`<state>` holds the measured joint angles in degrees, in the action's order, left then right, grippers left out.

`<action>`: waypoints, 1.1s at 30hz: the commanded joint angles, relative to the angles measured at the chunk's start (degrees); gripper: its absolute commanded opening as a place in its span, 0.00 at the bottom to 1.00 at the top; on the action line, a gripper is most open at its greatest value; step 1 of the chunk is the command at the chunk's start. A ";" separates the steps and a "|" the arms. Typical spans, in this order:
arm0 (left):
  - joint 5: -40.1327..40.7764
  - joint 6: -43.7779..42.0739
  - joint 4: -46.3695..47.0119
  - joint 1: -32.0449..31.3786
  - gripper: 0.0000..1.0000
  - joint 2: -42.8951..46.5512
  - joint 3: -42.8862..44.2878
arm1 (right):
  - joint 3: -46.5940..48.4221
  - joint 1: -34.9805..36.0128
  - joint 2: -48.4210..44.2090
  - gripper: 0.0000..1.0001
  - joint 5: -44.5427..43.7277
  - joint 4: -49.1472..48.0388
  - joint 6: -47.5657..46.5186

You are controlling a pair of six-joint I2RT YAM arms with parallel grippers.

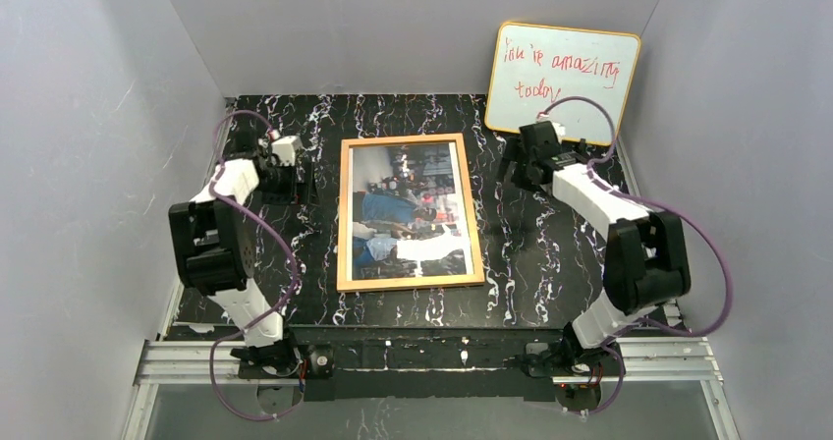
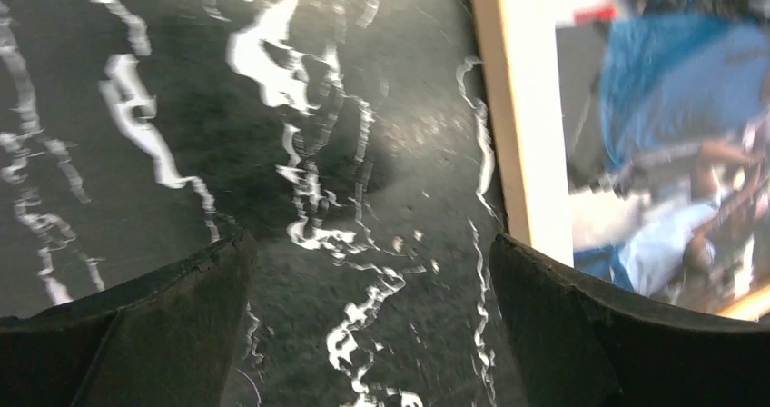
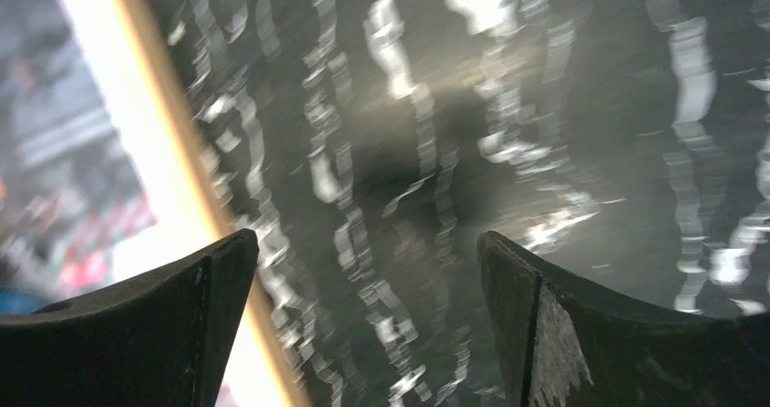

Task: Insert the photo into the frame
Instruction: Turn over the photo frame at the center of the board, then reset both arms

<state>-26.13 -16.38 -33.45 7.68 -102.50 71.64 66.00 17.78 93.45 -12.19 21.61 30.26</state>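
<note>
L claw (image 2: 370, 243) apart, R claw (image 3: 365, 236) apart, black white-veined table (image 1: 521, 263), photo (image 1: 411, 214) in frame (image 1: 413, 284), grey walls (image 1: 79, 116)

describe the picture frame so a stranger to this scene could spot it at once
Look at the black marbled table: the frame lies flat in its middle. Its thin light-orange wooden border surrounds a photo of people in blue and white, unlike the whiteboard leaning at the back right, which carries red handwriting.

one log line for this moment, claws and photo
glossy rectangular photo: inside light-orange wooden frame, flat on black marbled table | left claw: open, empty | right claw: open, empty
</note>
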 commanded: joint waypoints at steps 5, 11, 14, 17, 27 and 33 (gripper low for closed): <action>-4.05 13.69 47.21 1.56 0.98 8.55 -23.60 | -20.60 -3.73 -8.43 0.99 -33.19 -29.92 -10.57; -2.30 15.94 73.46 1.54 0.98 12.08 -40.12 | -31.00 -7.02 -9.49 0.99 -33.55 -47.91 -15.50; -0.13 17.51 79.87 1.55 0.98 11.14 -43.53 | -35.74 -7.98 -8.95 0.99 -32.15 -56.87 -18.73; 0.95 18.25 84.95 1.56 0.98 9.67 -46.11 | -42.52 -8.11 -9.47 0.99 -27.91 -69.79 -22.20; 6.63 20.98 97.90 0.93 0.98 7.46 -52.33 | -49.48 -8.95 -6.77 0.99 -26.67 -82.65 -20.87; 13.72 13.64 111.89 -5.87 0.98 6.98 -60.68 | -51.57 -8.91 -4.73 0.99 -15.38 -90.11 -26.80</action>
<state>-18.76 3.29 66.72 6.68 -95.07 16.14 15.42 9.02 86.98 -36.32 -58.41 8.78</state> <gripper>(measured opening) 0.981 0.985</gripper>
